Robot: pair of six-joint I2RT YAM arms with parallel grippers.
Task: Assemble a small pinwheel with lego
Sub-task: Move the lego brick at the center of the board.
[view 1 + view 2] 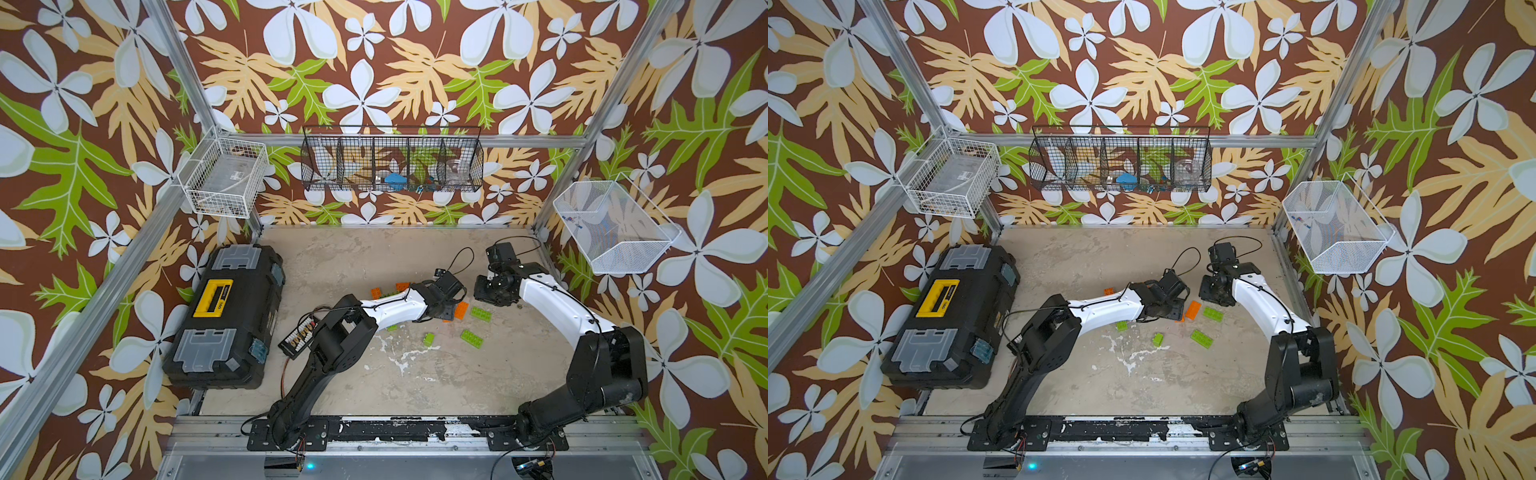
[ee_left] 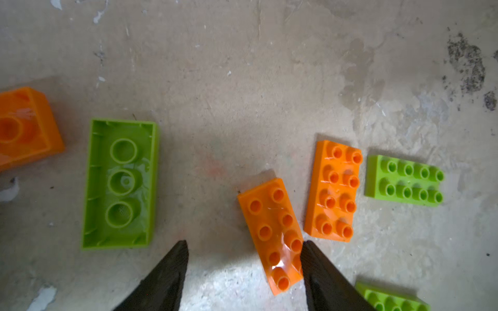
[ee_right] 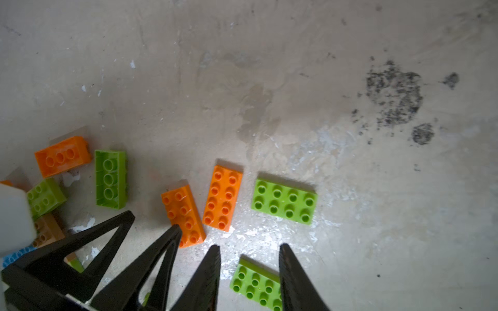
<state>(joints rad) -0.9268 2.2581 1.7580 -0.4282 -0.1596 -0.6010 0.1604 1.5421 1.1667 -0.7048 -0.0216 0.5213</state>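
Left tool [image 2: 245, 242]: jaws apart, low over the stained grey table [image 2: 242, 80]. A flat orange studded lego plate [image 2: 272, 237] lies between them, studs up. Its long edge is against one finger and the other finger stands clear, so it is not clamped.

Right tool [image 3: 249, 246]: jaws apart, well above a lime green studded plate [image 3: 256, 285]. They do not touch it.

Loose lego lies mid-table around the left tool:
- second orange plate [image 2: 334, 191], just beside the first
- lime green eight-stud plate [image 2: 404, 180], next to that
- upturned lime green brick [image 2: 120, 185]
- orange brick [image 2: 24, 126], upturned
- brown brick [image 3: 47, 229] and blue piece [image 3: 16, 255], partly hidden behind the left arm

Black toolbox with yellow handle [image 1: 226, 316] sits at the table's left edge, well apart.
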